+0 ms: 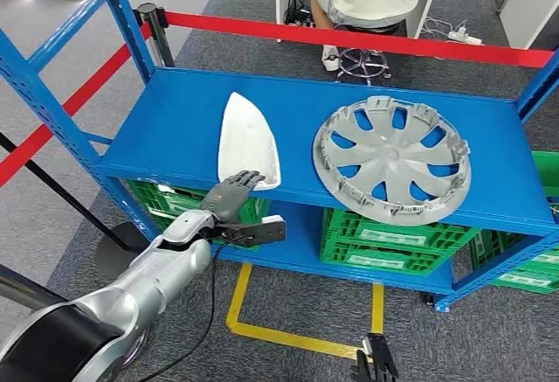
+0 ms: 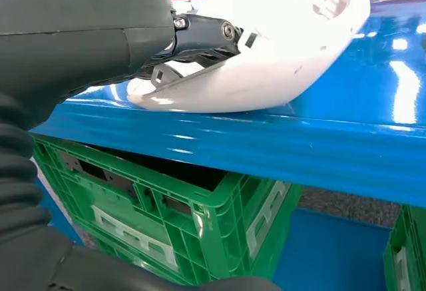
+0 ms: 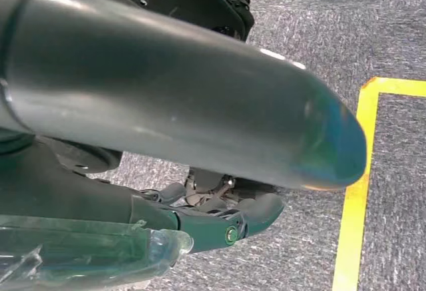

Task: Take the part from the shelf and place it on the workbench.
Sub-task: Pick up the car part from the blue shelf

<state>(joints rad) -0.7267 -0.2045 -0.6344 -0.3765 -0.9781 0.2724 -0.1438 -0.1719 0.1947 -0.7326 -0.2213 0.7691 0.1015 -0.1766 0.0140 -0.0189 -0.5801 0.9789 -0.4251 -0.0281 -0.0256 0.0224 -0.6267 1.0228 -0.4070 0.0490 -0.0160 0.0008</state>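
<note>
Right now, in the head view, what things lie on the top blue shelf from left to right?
Left hand touching the near end of the white curved plastic part → grey plastic wheel cover.

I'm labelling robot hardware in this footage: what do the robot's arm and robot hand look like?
The left arm is a smooth silver tube with a black band near the shoulder and a thin black cable trailing beneath it. The left robot hand has dark grey jointed fingers; up close, a grey ribbed cover sits behind it. The right robot hand looks dark grey, with a thick rounded thumb.
</note>
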